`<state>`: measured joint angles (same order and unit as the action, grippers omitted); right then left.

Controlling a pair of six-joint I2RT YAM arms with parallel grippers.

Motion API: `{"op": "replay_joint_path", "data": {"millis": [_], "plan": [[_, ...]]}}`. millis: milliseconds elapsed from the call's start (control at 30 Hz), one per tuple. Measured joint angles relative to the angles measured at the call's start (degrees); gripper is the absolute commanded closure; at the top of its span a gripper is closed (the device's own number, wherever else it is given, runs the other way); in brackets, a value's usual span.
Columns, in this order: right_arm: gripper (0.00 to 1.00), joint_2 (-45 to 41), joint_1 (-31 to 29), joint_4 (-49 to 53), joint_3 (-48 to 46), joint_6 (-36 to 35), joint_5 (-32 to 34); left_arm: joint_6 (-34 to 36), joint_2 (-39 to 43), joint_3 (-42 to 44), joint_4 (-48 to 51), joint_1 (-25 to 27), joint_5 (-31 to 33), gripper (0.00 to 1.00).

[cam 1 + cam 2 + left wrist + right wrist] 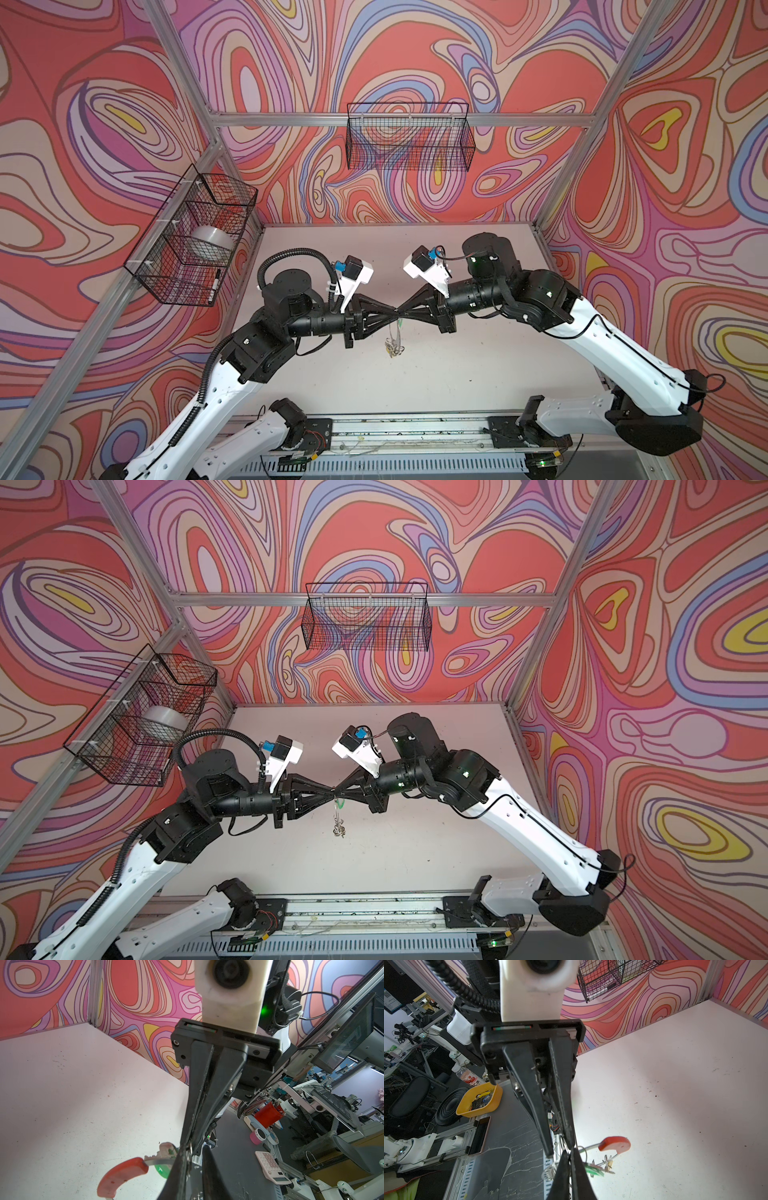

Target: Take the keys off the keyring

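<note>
Above the middle of the table (pixel 457 374), the keyring (pixel 393 343) is held hanging. The right gripper (pixel 188 1145) is clamped tight on its upper edge. The left gripper (pixel 560 1148) is set tip to tip against it, jaws narrowly apart; what they pinch cannot be told. The green-tagged key (pixel 163 1168) is seen beside the tips, the yellow-tagged key (pixel 391 353) lower, nearer the table.

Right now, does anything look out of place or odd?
Nothing spilled or broken. The large flat grey keyring with a red curved segment hangs over the white table, pinched where the left gripper and right gripper meet tip to tip. Its green-tagged silver key is not off yet.
</note>
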<state>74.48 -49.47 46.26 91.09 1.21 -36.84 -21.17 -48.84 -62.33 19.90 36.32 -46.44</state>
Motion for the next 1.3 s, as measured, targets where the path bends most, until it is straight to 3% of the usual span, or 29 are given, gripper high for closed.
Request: {"op": "replay_joint_path", "data": {"millis": [100,267,367,500,900,1300], "plan": [[1.0,0.0,0.04,-0.42,0.0,0.42,-0.09,-0.04,-0.11,0.0,0.0,0.0,0.24,0.99],[0.98,0.0,0.26,-0.87,-0.04,1.16,-0.26,0.09,-0.04,0.07,-0.33,0.0,0.96,1.0],[0.7,-0.22,0.39,-2.4,-0.66,2.01,0.22,0.09,0.66,0.59,-1.44,0.0,1.51,1.0],[0.55,-2.16,0.66,-8.52,-4.59,4.07,1.33,-0.07,3.5,3.41,-5.53,0.07,2.6,1.0],[0.44,-13.27,0.52,-32.44,-21.11,10.6,3.45,-2.58,7.17,10.64,-19.96,0.07,4.85,1.0],[0.41,-13.73,0.52,-37.24,-25.44,12.44,1.73,-7.39,6.75,10.99,-30.1,0.07,-2.43,1.0]]}}
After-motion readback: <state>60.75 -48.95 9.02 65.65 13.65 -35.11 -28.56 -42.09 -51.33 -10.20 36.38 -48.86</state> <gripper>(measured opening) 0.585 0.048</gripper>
